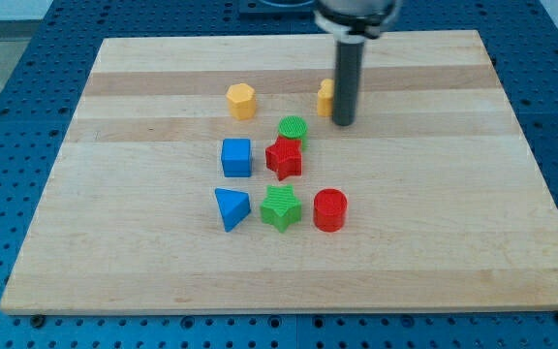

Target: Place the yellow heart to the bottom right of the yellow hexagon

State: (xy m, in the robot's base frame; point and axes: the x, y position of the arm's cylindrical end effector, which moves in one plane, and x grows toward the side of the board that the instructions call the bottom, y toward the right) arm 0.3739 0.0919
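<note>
The yellow hexagon (241,101) sits on the wooden board (143,252) left of centre near the view's top. The yellow heart (325,97) lies to its right at about the same height, partly hidden behind my rod. My tip (343,124) rests on the board right against the heart's right side, just below it. The heart is level with the hexagon, well to its right.
A green cylinder (293,129) and a red star (284,158) lie just below and left of my tip. A blue cube (236,157), a blue triangle (231,208), a green star (280,207) and a red cylinder (329,209) sit lower down.
</note>
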